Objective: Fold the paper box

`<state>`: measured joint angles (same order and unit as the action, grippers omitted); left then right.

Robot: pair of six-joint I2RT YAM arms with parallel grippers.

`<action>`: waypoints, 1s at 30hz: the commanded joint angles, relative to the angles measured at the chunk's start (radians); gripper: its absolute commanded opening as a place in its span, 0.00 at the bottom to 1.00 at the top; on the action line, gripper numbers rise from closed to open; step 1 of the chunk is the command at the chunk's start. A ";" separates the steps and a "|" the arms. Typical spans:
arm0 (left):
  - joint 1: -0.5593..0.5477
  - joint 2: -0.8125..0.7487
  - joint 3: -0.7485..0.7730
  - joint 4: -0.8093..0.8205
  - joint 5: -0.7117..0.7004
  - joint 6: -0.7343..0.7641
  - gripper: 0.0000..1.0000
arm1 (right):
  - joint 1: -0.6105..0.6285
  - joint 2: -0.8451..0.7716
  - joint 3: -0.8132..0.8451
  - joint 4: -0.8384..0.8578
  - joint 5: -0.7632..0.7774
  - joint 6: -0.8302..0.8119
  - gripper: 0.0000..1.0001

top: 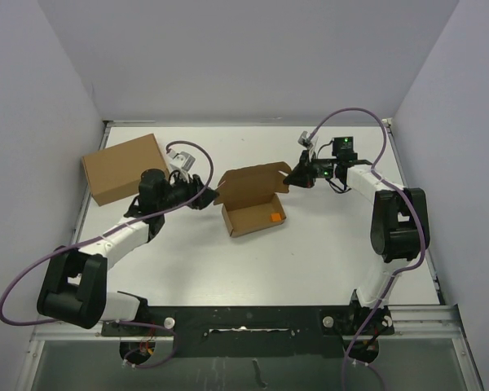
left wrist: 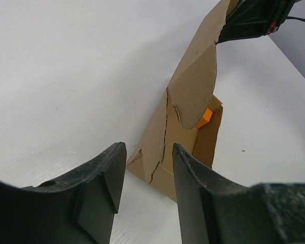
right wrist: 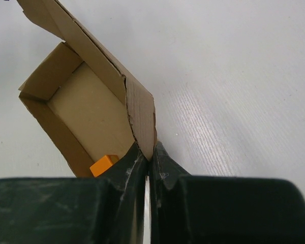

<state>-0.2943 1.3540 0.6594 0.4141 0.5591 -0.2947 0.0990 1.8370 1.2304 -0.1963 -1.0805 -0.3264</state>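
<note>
The brown die-cut cardboard paper box (top: 251, 210) sits mid-counter (top: 326, 252), with a tiny orange cube (top: 275, 217) inside at its right. A larger plain brown cardboard box (top: 124, 167) lies at the left rear. The left end effector (top: 213, 196) is just left of the paper box; the right end effector (top: 292, 176) is at its right rear lid corner.

1 paper box (top: 248, 216), 1 carton (top: 124, 167), 1 cube (top: 275, 217).

Plain cardboard box (top: 124, 168): larger, brown and closed, lying flat at the far left, turned slightly askew.
Orange cube (top: 274, 217): tiny, resting inside the tray of the paper box (top: 248, 204), in its near right corner, well apart from the plain cardboard box.
Worktop (top: 326, 252): white, matte, with a faint ribbed grain.
Walls (top: 244, 57): pale grey-lavender panels on the left, far and right sides.
Black strip (top: 244, 322): runs along the near edge.
</note>
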 commanded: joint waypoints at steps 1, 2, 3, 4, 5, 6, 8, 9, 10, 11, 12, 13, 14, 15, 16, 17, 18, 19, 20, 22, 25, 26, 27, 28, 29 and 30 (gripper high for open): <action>-0.008 -0.027 0.061 -0.002 0.038 0.022 0.40 | 0.007 -0.056 0.039 0.007 -0.013 -0.011 0.00; -0.008 -0.021 0.066 -0.004 0.038 0.022 0.38 | 0.009 -0.056 0.041 0.005 -0.013 -0.012 0.00; -0.008 -0.015 0.069 -0.004 0.042 0.020 0.36 | 0.011 -0.057 0.041 0.003 -0.012 -0.014 0.00; -0.009 -0.010 0.073 -0.004 0.047 0.018 0.35 | 0.012 -0.056 0.043 0.001 -0.010 -0.016 0.00; -0.010 -0.006 0.076 -0.001 0.050 0.014 0.33 | 0.013 -0.057 0.044 -0.003 -0.008 -0.019 0.00; -0.011 -0.001 0.080 0.002 0.055 0.009 0.32 | 0.015 -0.057 0.045 -0.007 -0.004 -0.023 0.00; -0.016 0.008 0.088 0.007 0.059 0.003 0.31 | 0.020 -0.057 0.052 -0.023 0.005 -0.034 0.00; -0.018 0.012 0.091 0.008 0.060 0.002 0.29 | 0.022 -0.058 0.056 -0.028 0.009 -0.038 0.00; -0.020 0.017 0.096 0.007 0.068 0.002 0.23 | 0.023 -0.059 0.058 -0.031 0.012 -0.040 0.00; -0.021 0.023 0.103 0.001 0.077 0.002 0.17 | 0.024 -0.060 0.059 -0.032 0.015 -0.039 0.00; -0.020 0.030 0.112 -0.007 0.080 0.002 0.13 | 0.025 -0.062 0.061 -0.034 0.018 -0.037 0.00; -0.021 0.036 0.116 -0.015 0.081 0.003 0.11 | 0.024 -0.064 0.062 -0.036 0.019 -0.036 0.00; -0.021 0.038 0.120 -0.020 0.081 0.003 0.11 | 0.025 -0.066 0.063 -0.037 0.022 -0.035 0.00; -0.021 0.040 0.121 -0.024 0.081 0.004 0.13 | 0.026 -0.068 0.064 -0.039 0.026 -0.034 0.00; -0.022 0.040 0.121 -0.032 0.081 0.006 0.19 | 0.027 -0.069 0.066 -0.042 0.027 -0.034 0.00; -0.021 0.036 0.121 -0.044 0.074 0.011 0.25 | 0.027 -0.071 0.067 -0.043 0.029 -0.034 0.00; -0.022 0.033 0.119 -0.051 0.066 0.015 0.29 | 0.026 -0.071 0.069 -0.044 0.032 -0.033 0.00; -0.021 0.028 0.118 -0.061 0.059 0.022 0.31 | 0.025 -0.071 0.069 -0.047 0.034 -0.034 0.00; -0.022 0.023 0.119 -0.074 0.050 0.029 0.33 | 0.027 -0.072 0.069 -0.046 0.034 -0.033 0.00; -0.022 0.018 0.121 -0.101 0.028 0.044 0.34 | 0.027 -0.072 0.069 -0.047 0.035 -0.031 0.00; -0.025 0.022 0.121 -0.138 0.008 0.056 0.33 | 0.031 -0.071 0.070 -0.047 0.037 -0.030 0.00; -0.024 0.024 0.140 -0.140 0.004 0.055 0.29 | 0.031 -0.071 0.070 -0.047 0.038 -0.029 0.00; -0.026 0.028 0.147 -0.143 0.001 0.053 0.26 | 0.032 -0.072 0.071 -0.047 0.037 -0.028 0.00; -0.027 0.031 0.150 -0.148 -0.001 0.052 0.26 | 0.033 -0.073 0.072 -0.048 0.039 -0.027 0.00; -0.028 0.035 0.153 -0.154 -0.004 0.053 0.25 | 0.032 -0.073 0.072 -0.050 0.040 -0.025 0.00; -0.028 0.038 0.157 -0.163 -0.005 0.054 0.23 | 0.032 -0.073 0.072 -0.049 0.040 -0.025 0.00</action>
<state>-0.3149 1.3804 0.7486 0.2596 0.5735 -0.2600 0.1207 1.8229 1.2572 -0.2569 -1.0290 -0.3443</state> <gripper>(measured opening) 0.257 0.036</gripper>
